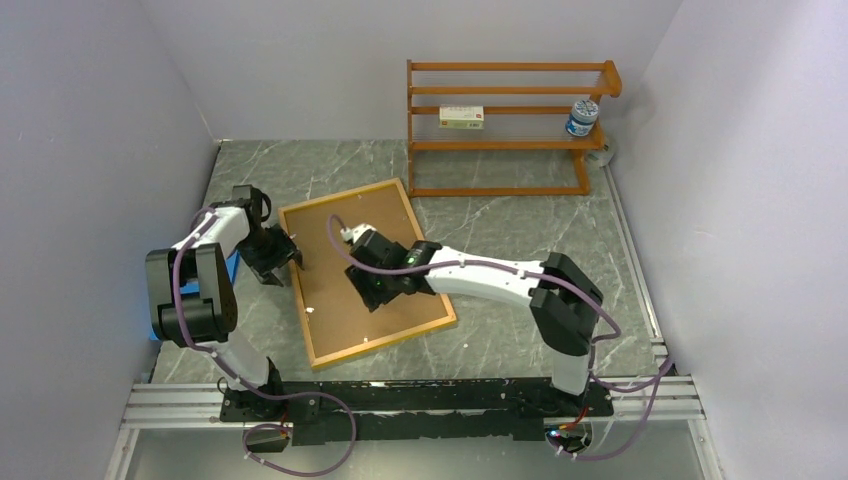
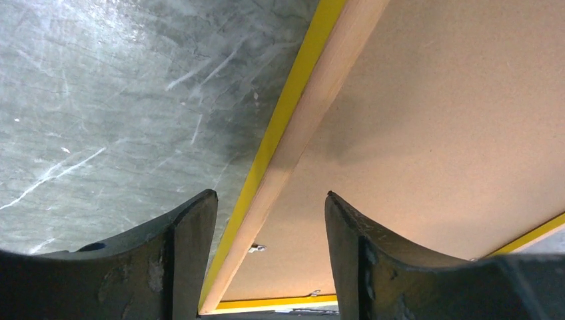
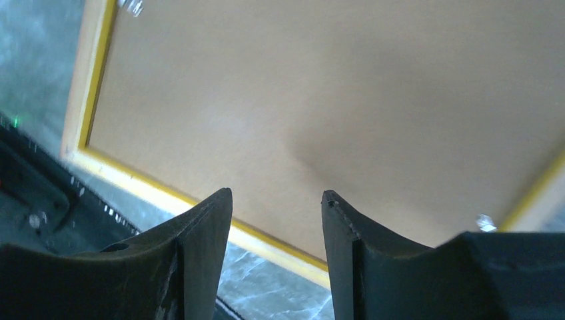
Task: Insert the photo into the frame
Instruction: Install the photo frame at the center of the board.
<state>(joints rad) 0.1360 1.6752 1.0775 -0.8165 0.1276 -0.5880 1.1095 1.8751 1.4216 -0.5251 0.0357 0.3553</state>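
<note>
frame [image 1: 400, 338] lies flat mid-desk [image 1: 520, 250], wood back up, brown backing board [image 1: 335, 320] sitting in it. Long axis runs roughly 11-to-5, the far short edge toward the wooden rack [image 1: 500, 130] at 1 o'clock. Left hand [image 1: 278, 262] is at the frame's 9 o'clock long edge, released: its fingers [image 2: 193, 253] straddle the rail with gaps on both sides. Right hand [image 1: 375, 292] is over the board near centre, released, nothing between its fingers [image 3: 206, 247].
</note>
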